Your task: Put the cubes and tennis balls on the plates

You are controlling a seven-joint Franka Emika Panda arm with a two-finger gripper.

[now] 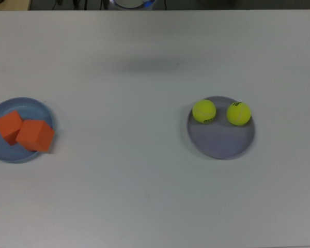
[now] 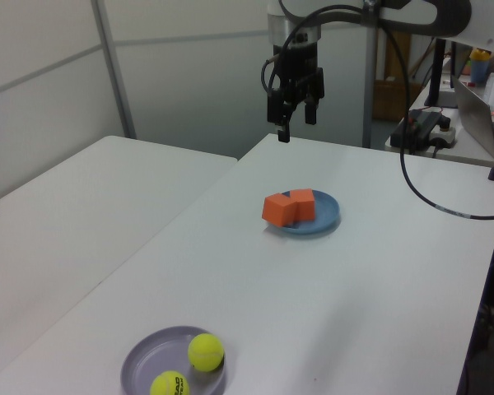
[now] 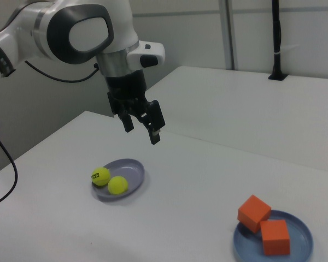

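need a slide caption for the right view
Open tool raised above the table; two tennis balls on the lavender plate, two orange cubes on the blue plate.

Two orange cubes (image 1: 10, 126) (image 1: 35, 135), two tennis balls (image 1: 204, 111) (image 1: 238, 113), two plates: light blue (image 1: 39, 107), lavender (image 1: 222, 142).

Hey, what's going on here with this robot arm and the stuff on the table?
The sorting looks done. Both orange cubes sit on the blue plate, and both tennis balls sit on the lavender plate. The gripper hangs open and empty above the white table, holding nothing.
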